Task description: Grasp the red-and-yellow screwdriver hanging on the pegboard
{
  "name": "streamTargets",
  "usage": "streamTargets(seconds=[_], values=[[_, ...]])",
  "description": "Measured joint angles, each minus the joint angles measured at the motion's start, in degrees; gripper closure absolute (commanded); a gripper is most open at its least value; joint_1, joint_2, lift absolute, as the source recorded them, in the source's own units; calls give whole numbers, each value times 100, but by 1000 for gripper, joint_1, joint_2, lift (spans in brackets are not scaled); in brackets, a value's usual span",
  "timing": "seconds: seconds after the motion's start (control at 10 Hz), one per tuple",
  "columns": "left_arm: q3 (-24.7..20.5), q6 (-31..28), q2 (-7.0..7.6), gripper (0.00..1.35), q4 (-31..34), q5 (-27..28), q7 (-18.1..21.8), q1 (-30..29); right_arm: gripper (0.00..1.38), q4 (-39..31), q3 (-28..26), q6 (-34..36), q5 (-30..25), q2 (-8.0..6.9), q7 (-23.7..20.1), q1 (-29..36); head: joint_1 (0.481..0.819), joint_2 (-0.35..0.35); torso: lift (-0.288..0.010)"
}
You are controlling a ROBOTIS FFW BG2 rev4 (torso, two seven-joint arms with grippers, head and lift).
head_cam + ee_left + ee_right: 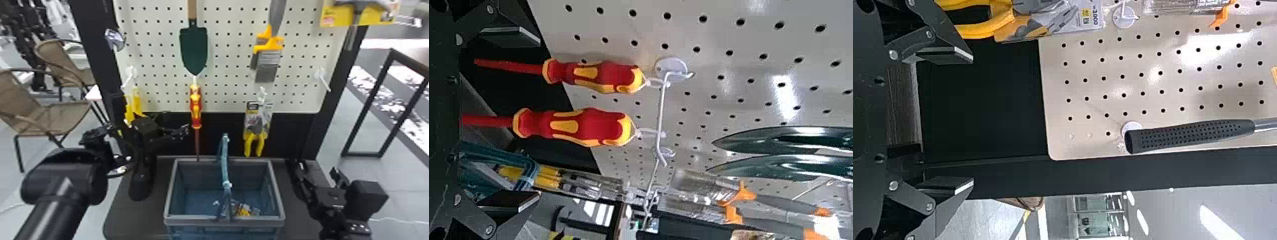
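Observation:
The red-and-yellow screwdriver (pixel 195 106) hangs upright from a white hook on the white pegboard (pixel 229 63), below a green trowel (pixel 193 49), its shaft pointing down. My left gripper (pixel 180 129) is raised just left of the handle's lower end, open and holding nothing. In the left wrist view the screwdriver (pixel 574 125) lies ahead of the open left gripper (pixel 509 117), its shaft running between the two fingers without touching them. A second such screwdriver hangs on the same hook, nearer the board. My right gripper (pixel 299 175) is parked low, right of the basket, and is open (pixel 948 117).
A grey-blue basket (pixel 223 161) with an upright blue handle stands right below the screwdriver. Yellow pliers (pixel 255 127), a paint brush (pixel 266 54), yellow items (pixel 133 107) and a black-handled hammer (pixel 1193 134) also hang on the board. Folding chairs (pixel 41 105) stand at left.

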State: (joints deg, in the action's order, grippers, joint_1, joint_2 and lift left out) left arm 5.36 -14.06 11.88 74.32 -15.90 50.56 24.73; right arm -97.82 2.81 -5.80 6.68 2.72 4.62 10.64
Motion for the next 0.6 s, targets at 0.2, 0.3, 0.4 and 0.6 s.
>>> streamTargets(seconds=[0.2, 0.3, 0.4, 0.6], values=[[205, 0, 59, 211, -241, 25, 96, 283, 398, 0, 0, 0, 0, 0, -3, -4, 549, 0, -100], [303, 4, 70, 211, -349, 16, 159, 409, 398, 0, 0, 0, 0, 0, -5, -10, 549, 0, -100], [470, 26, 88, 211, -506, -43, 237, 580, 398, 0, 1, 0, 0, 1, -6, -19, 549, 0, -100], [812, 64, 103, 211, -770, -111, 349, 887, 398, -1, 15, 0, 0, 9, -18, -45, 549, 0, -100]])
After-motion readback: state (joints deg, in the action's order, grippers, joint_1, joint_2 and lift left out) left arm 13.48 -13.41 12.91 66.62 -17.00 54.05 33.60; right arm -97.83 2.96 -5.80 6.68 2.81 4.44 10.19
